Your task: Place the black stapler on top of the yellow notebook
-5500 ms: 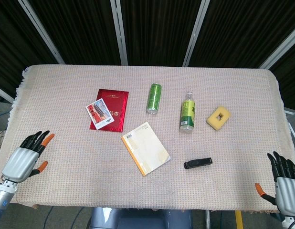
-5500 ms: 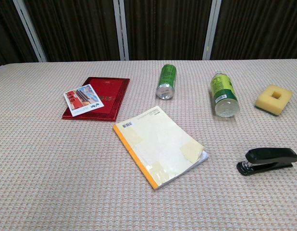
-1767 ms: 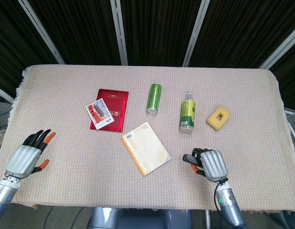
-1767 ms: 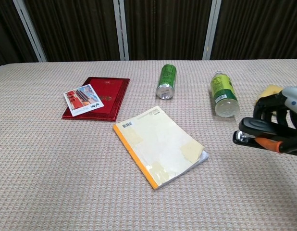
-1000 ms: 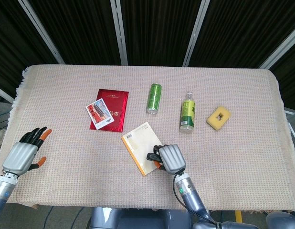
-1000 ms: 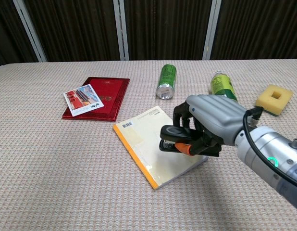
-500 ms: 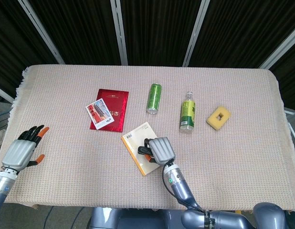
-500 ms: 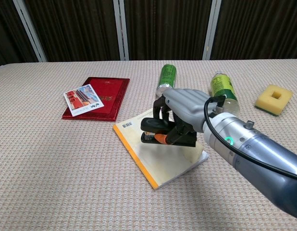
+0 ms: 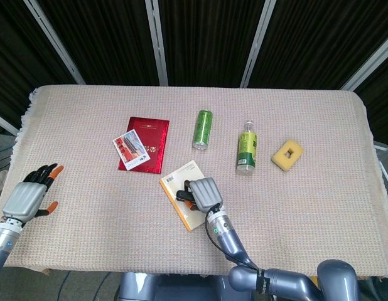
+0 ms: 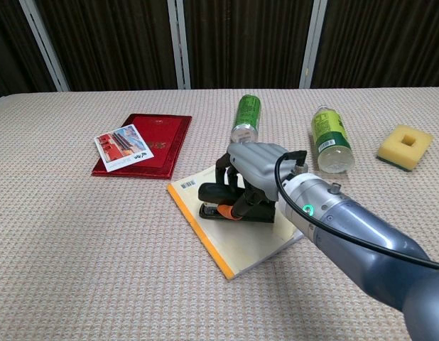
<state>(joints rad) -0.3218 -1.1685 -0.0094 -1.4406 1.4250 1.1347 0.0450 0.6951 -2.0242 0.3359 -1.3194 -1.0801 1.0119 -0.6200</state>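
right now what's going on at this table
The right hand grips the stapler and has it over the notebook, at or just above the cover; contact is hard to tell. It has not let go. The left hand is off near the table's left edge, fingers apart, holding nothing. A red booklet, a can, a bottle and a sponge lie untouched further back.

Coarse woven cloth covers the counter (image 10: pixel 77 270). The notebook (image 10: pixel 237 245) is matt paper, the stapler (image 10: pixel 218 192) glossy black plastic, the red booklet (image 10: pixel 159 138) shiny, the sponge (image 10: pixel 404 147) porous.
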